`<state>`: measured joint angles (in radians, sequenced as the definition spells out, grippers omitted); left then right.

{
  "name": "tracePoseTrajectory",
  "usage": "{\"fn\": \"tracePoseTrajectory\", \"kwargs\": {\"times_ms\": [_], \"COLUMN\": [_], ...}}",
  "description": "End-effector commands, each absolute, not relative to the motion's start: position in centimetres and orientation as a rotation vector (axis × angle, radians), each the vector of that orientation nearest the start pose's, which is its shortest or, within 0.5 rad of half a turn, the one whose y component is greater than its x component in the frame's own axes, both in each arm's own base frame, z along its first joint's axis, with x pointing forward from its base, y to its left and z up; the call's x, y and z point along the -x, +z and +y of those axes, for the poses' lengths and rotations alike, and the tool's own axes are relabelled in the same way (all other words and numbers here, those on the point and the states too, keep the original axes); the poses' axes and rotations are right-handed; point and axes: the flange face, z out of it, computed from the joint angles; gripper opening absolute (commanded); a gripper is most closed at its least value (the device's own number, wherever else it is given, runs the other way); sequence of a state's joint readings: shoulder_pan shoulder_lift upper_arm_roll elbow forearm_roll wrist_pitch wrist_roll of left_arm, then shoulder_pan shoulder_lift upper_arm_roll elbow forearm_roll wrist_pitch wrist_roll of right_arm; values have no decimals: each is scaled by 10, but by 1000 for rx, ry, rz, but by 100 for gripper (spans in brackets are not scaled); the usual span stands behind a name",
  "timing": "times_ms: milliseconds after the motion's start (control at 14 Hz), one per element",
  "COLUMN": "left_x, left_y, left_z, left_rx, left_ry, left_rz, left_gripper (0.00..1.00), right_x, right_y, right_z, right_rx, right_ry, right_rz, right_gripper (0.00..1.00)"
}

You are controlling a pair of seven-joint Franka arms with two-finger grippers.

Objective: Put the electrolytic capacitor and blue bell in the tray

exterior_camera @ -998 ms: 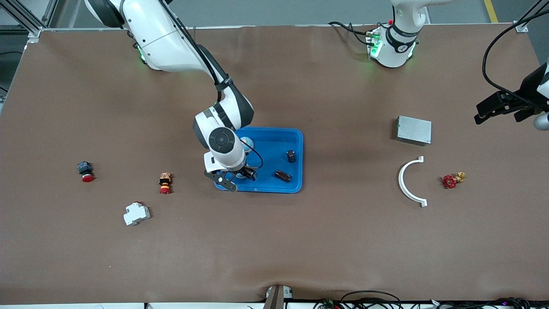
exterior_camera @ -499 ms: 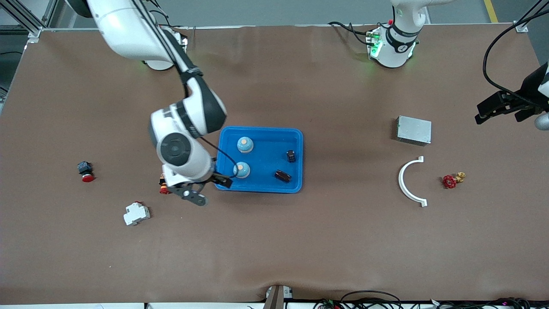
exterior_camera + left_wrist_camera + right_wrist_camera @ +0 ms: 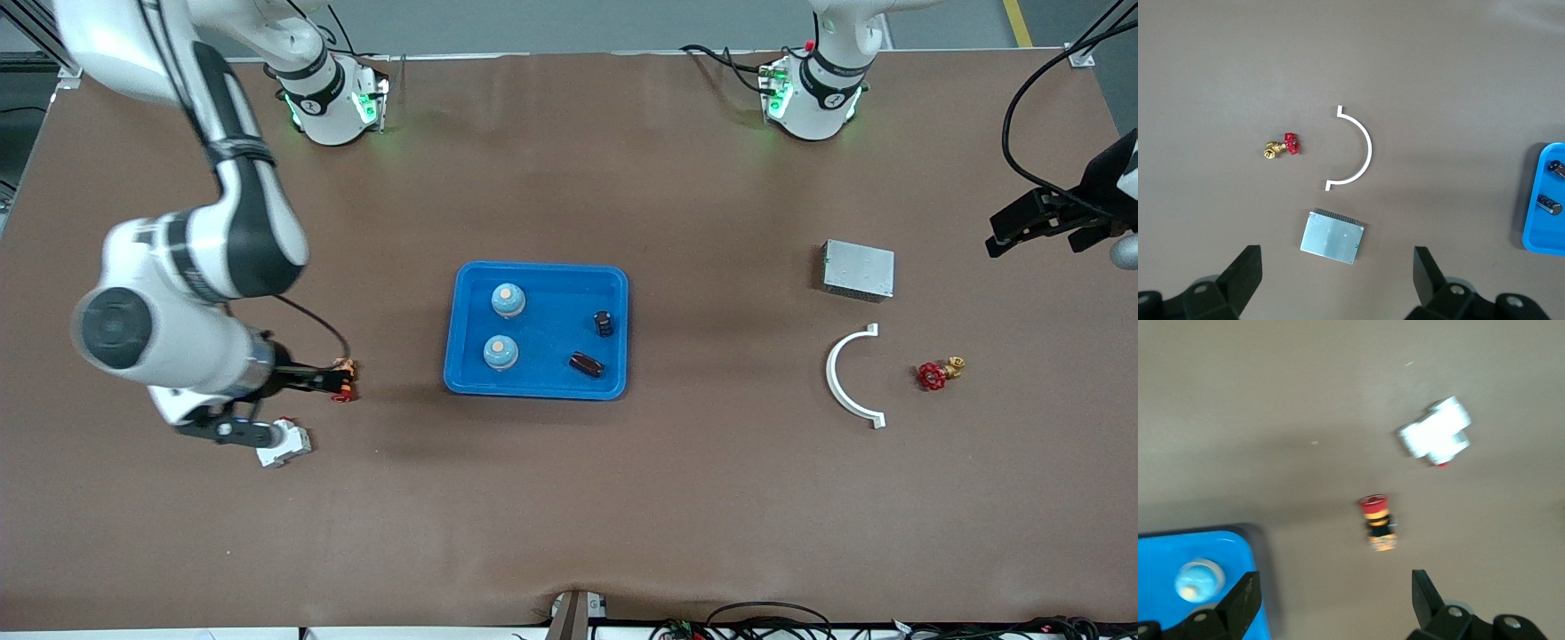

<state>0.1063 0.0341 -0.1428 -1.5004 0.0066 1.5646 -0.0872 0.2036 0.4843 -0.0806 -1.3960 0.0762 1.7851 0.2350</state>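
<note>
sitting inside the blue tray [image 3: 613, 276] are two blue bells [image 3: 508, 300] standing upright and two dark capacitors [image 3: 586, 364], one lying flat with its long axis slanting across the tray floor, so placement looks done. right gripper [image 3: 267, 404] hangs empty, jaws apart, over the red-capped button [image 3: 342, 380]; left gripper [image 3: 1338, 283] waits wide open above the grey box [image 3: 1332, 237].

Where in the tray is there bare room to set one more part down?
The tray is bare along its rim farthest from the camera, between the upper bell and upright capacitor. The camera-side half is crowded: second bell, lying capacitor.
</note>
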Motion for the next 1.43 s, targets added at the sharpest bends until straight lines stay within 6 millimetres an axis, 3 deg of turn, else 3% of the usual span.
{"fn": "tracePoseTrajectory", "kwargs": {"times_ms": [0, 214, 641, 926, 1069, 1354], "left_x": [-562, -562, -561, -561, -562, -562], "left_y": [643, 643, 646, 644, 643, 644], "left_z": [-19, -18, -16, -17, -15, -13], "left_rx": [3143, 3142, 3141, 3140, 3140, 3137], "left_ry": [-51, -53, -58, -54, -51, -51], "left_rz": [-90, -90, -94, -90, -82, -82], "left_gripper": [100, 100, 100, 100, 100, 100], "right_x": [-671, -660, -628, -613, -612, -595], "right_y": [453, 483, 564, 587, 595, 617], "right_z": [38, -4, -18, -39, -63, -86], "right_rx": [3097, 3104, 3162, 3160, 3165, 3160], "right_ry": [157, 140, -2, -13, -46, -86], "right_rz": [79, -38, -23, 32, 36, 25], "right_gripper": [100, 100, 100, 100, 100, 100]}}
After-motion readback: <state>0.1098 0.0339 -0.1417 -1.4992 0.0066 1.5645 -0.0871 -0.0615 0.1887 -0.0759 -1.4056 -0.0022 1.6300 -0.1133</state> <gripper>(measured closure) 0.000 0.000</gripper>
